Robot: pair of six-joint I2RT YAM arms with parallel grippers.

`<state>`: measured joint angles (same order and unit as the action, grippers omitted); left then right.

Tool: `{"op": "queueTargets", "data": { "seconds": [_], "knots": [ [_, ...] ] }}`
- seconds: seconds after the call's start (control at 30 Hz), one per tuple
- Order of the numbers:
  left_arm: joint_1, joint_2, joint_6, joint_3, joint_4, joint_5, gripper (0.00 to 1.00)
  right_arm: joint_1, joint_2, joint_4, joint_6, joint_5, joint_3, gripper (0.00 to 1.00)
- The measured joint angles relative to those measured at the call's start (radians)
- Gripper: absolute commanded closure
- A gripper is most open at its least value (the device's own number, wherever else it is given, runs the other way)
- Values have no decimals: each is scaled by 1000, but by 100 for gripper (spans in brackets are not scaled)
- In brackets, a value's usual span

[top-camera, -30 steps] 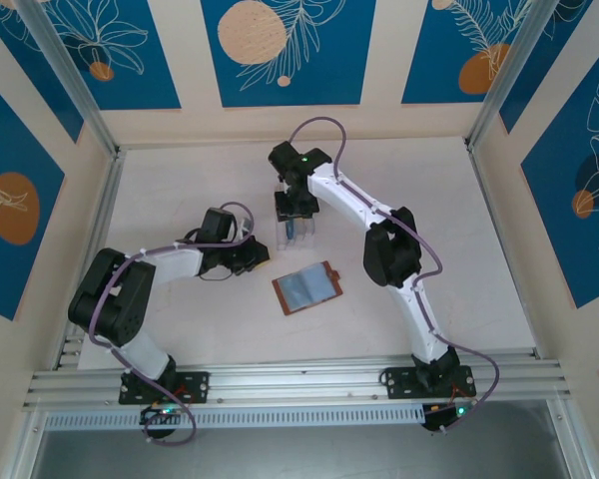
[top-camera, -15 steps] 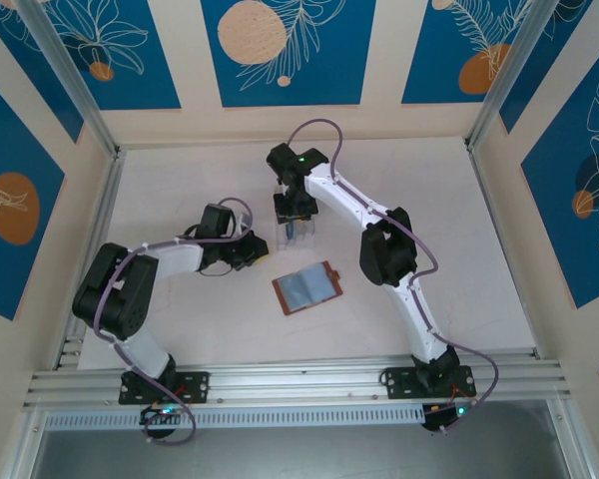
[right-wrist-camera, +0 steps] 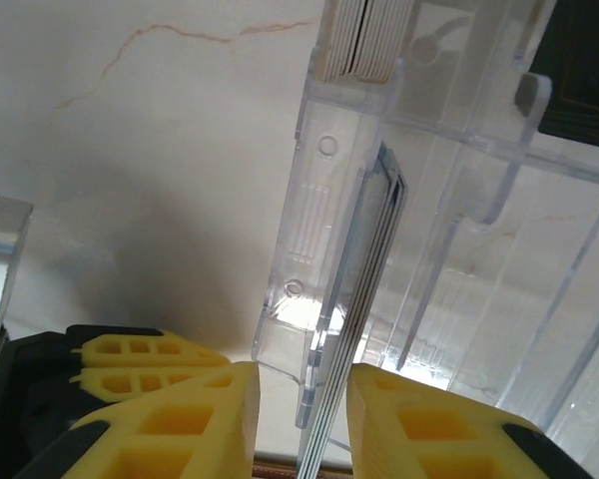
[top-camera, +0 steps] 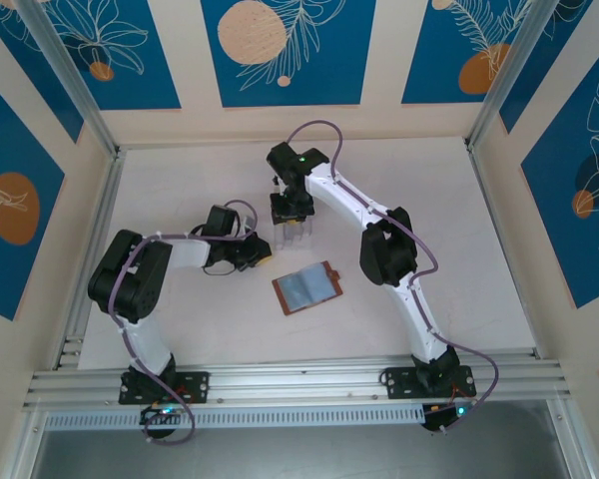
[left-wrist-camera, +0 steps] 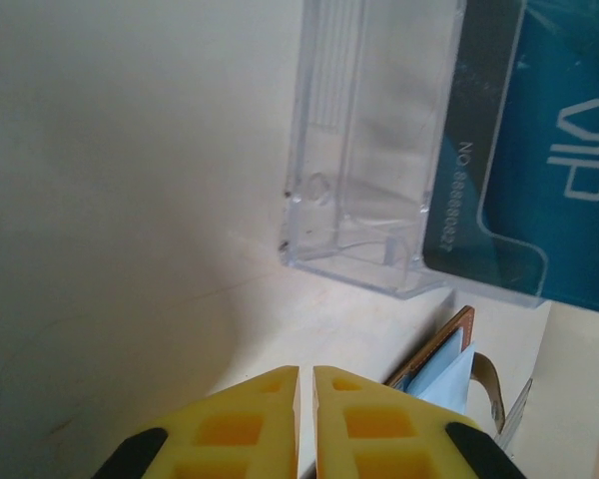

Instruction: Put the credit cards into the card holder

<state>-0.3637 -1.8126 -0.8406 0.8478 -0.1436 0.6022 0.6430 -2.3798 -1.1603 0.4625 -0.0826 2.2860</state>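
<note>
The left arm (top-camera: 135, 274) has pulled its elbow in closer to the middle of the table (top-camera: 449, 220). The right pincer (right-wrist-camera: 301, 399) has shifted a little sideways over the rack (top-camera: 296, 234), and its fingers have come closer together.

The right pincer's fingers are still a bit spread, one on each side of the thin edge of a grey card (right-wrist-camera: 364, 259) that stands in a slot of the rack. A small gap shows on one side, so it does not look pinched yet. More cards (right-wrist-camera: 364, 40) stand in the next slot. The left pincer (left-wrist-camera: 305, 384) is pressed together and holds nothing. It waits low, near the rack.

The holder (top-camera: 307, 287) lies open and flat on the table, just in front of the rack, with its blue side up.

The card edge looks like a few thin layers, so the pincer may grab more than one. A finger may also catch the rack wall, and then the light rack could lift or tip when the arm goes up. If the squeeze is weak, the smooth card could slip out.
</note>
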Motion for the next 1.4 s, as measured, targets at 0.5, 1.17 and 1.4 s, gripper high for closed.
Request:
{"op": "queueTargets", "data": {
  "seconds": [0.5, 1.17, 1.4],
  "knots": [
    [1, -9, -15, 2, -21, 0, 89, -29, 1, 46, 0, 106, -50, 72],
    [1, -24, -18, 2, -29, 0, 90, -46, 49, 94, 1, 165, -130, 74],
    [1, -30, -18, 7, -29, 0, 90, -48, 54, 100, 1, 170, -142, 75]
  ]
}}
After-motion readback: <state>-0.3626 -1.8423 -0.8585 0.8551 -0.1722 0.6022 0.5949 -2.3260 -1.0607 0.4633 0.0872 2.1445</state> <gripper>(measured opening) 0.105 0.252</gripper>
